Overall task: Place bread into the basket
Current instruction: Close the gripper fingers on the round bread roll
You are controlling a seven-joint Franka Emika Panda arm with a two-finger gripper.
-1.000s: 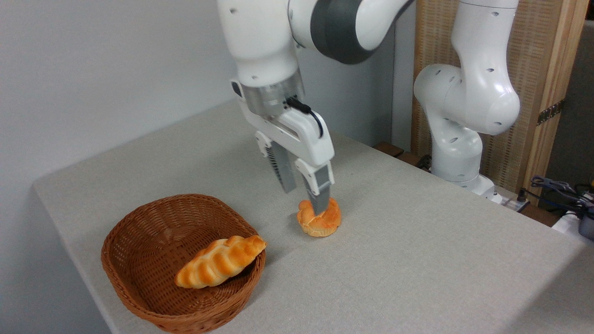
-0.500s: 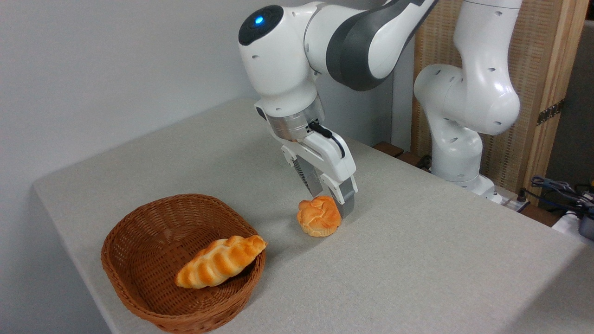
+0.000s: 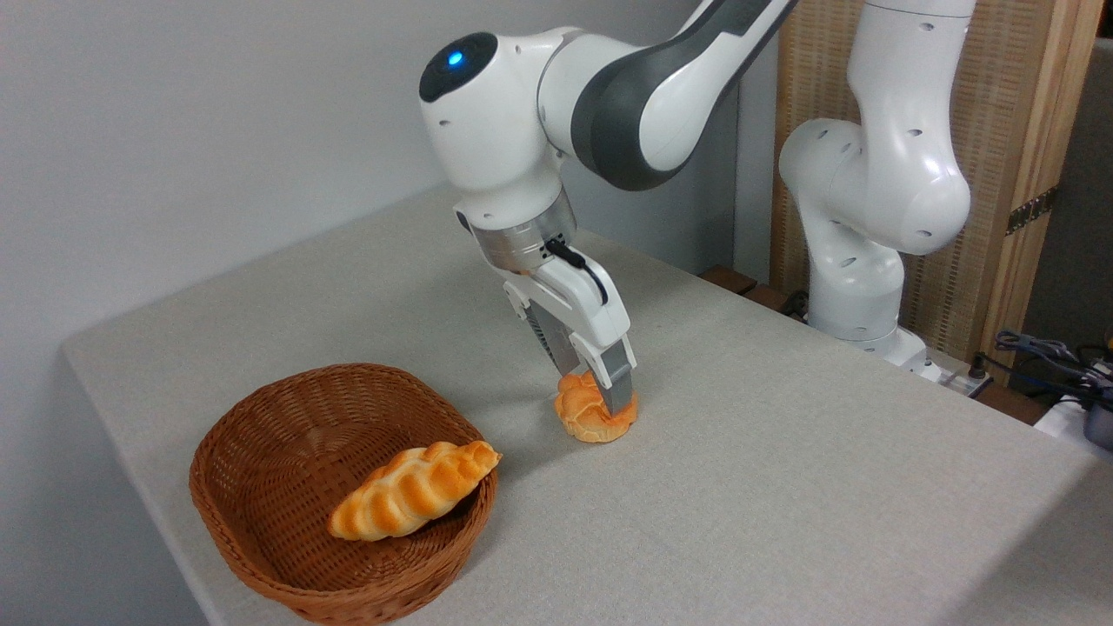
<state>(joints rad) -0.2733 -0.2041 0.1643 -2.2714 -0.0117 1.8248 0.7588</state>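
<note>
The fixed camera shows my arm (image 3: 609, 96) reaching down from the upper middle of the frame to the centre of the grey table (image 3: 783, 487). My jaws stand nearly upright and open around the bread (image 3: 591, 417), one finger (image 3: 619, 382) pressed against its right front side, the other finger behind it and mostly hidden. I am reaching around the bun from above, and its paler underside rests on the table. It sits just right of centre, lumpy golden top showing to the left of my near finger. The basket (image 3: 261, 452) lies at the lower left of the frame, near the bread but apart from it, close to the table's left edge. Inside it a long braided loaf (image 3: 409, 491) leans with one end propped on the right rim. My base (image 3: 869, 217) stands at the upper right, beyond the table's far edge.
</note>
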